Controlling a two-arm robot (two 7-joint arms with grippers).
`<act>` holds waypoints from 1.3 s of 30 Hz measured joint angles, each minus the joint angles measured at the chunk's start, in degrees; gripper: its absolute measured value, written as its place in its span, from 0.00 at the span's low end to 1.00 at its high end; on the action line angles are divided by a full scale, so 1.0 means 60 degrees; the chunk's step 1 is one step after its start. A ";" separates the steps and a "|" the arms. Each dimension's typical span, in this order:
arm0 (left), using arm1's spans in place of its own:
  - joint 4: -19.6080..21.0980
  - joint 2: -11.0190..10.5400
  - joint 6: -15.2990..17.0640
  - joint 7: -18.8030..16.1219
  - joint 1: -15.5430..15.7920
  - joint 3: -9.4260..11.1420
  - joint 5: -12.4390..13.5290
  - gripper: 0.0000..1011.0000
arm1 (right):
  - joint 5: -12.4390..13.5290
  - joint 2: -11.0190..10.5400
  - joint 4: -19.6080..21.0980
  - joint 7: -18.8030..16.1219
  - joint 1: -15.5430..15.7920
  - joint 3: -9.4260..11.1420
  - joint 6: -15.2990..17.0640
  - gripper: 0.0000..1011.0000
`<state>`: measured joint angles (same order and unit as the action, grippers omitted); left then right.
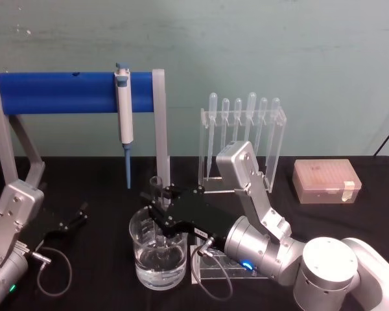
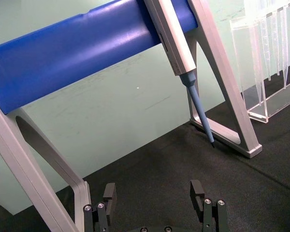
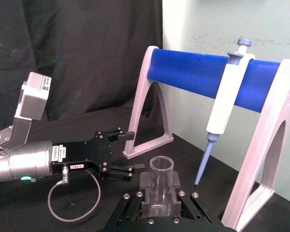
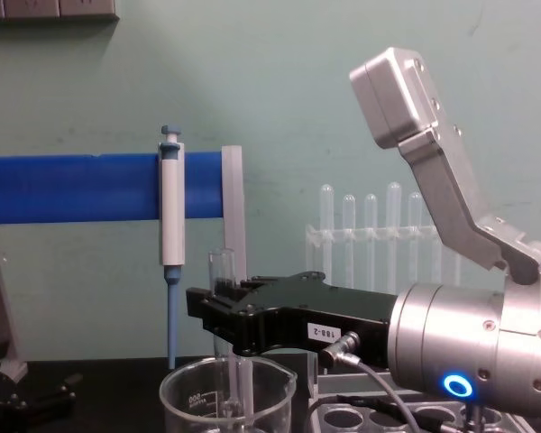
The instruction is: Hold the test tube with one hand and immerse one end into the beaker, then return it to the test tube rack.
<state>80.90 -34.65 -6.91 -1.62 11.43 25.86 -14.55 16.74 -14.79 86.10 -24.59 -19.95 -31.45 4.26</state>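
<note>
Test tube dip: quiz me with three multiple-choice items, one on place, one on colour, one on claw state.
1. Where is the lower end of the test tube?
A) in the rack
B) inside the beaker
C) flat on the table

2. What colour is the bar holding the pipettor?
A) red
B) blue
C) yellow

3. How is the left claw?
A) open, holding nothing
B) shut on the tube
C) shut on the pipettor

Answers: 1 B, the tube stands upright in the right claw and passes below the beaker's rim. 2 B, the bar is blue. 3 A, its fingers stand apart with nothing between them.
</note>
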 joint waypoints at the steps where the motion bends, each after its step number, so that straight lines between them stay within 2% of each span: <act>1: 0.0000 0.0000 0.0000 0.0000 0.0000 0.0000 0.0000 0.99 | 0.0001 -0.0001 0.0001 0.0000 -0.0001 0.0000 0.0001 0.23; 39: -0.0001 0.0000 0.0000 0.0000 0.0000 0.0000 0.0000 0.99 | 0.0012 -0.0002 0.0001 0.0001 -0.0002 0.0000 0.0004 0.23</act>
<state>80.90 -34.64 -6.91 -1.62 11.43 25.86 -14.55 16.81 -14.80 86.11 -24.59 -19.96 -31.45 4.29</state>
